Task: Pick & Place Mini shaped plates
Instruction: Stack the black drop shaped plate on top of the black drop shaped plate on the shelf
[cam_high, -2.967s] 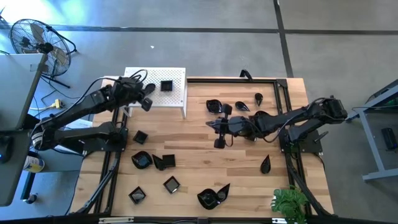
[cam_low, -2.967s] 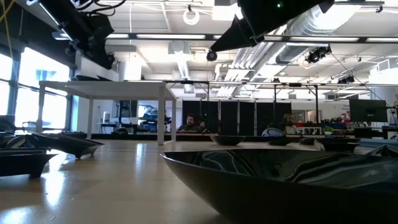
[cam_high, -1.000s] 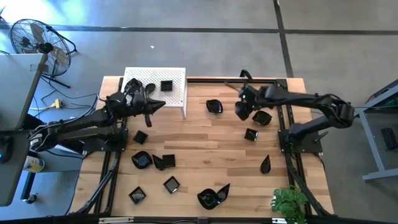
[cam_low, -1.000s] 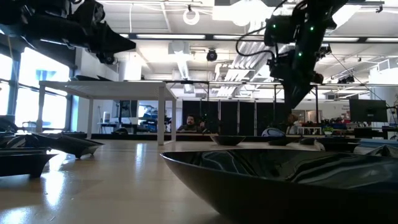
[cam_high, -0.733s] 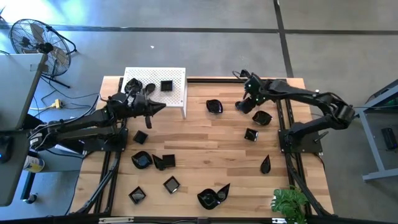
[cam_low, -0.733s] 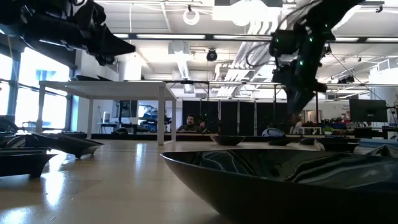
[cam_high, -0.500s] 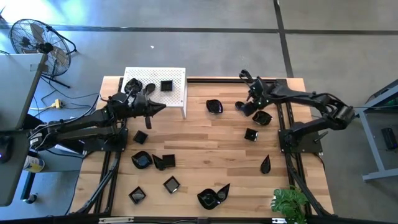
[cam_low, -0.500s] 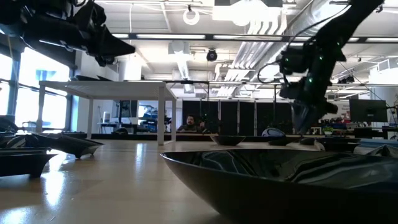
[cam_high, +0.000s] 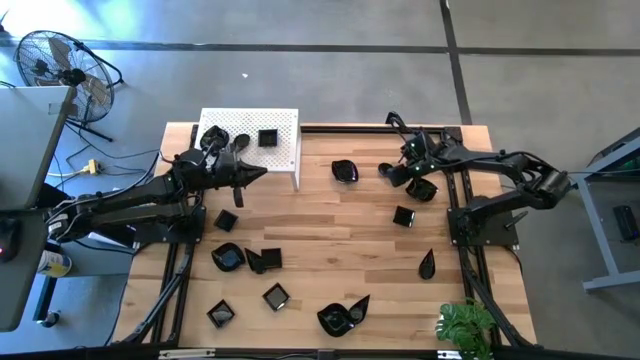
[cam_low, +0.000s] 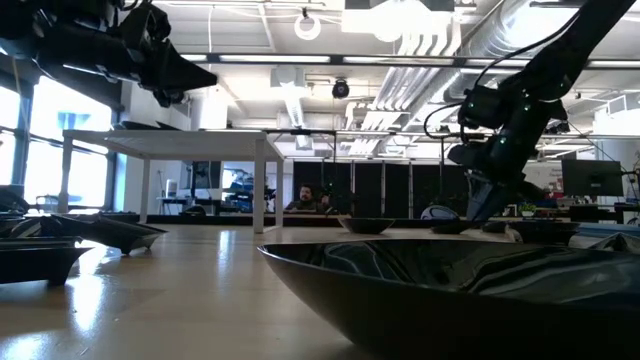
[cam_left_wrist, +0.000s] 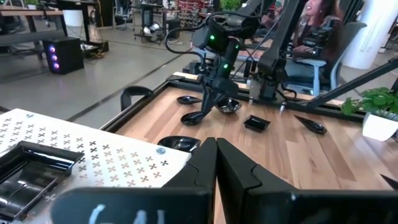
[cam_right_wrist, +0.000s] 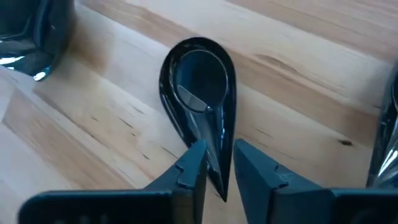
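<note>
Black mini shaped plates lie scattered over the wooden table (cam_high: 330, 235). A teardrop plate (cam_right_wrist: 200, 93) lies flat near the far right, also in the high view (cam_high: 386, 171). My right gripper (cam_right_wrist: 216, 163) slants down over it, open, its fingers on either side of the pointed tail. My left gripper (cam_high: 257, 172) hangs level and shut on nothing beside the white perforated stand (cam_high: 285, 150). That stand carries a square plate (cam_high: 267, 138) and another plate (cam_high: 212, 138). My right gripper comes from above at a slant, with the teardrop plate's pointed tail (cam_right_wrist: 214, 152) between its two fingers. One finger (cam_right_wrist: 193, 163) stands at the tail's edge; a thin strip of wood shows beside the other. Whether they touch, I cannot tell. The plate lies flat on the table.
More plates lie close by (cam_high: 345, 171), (cam_high: 421, 188), (cam_high: 403, 216), and several sit at the near left (cam_high: 245, 260). Black frame rails (cam_high: 458, 190) run along the table's sides. A potted plant (cam_high: 465, 325) stands at the near right corner.
My right gripper has come down from well above the table to the teardrop plate, shifting toward the right edge and tipping more steeply downward. The plates have stayed where they were.
</note>
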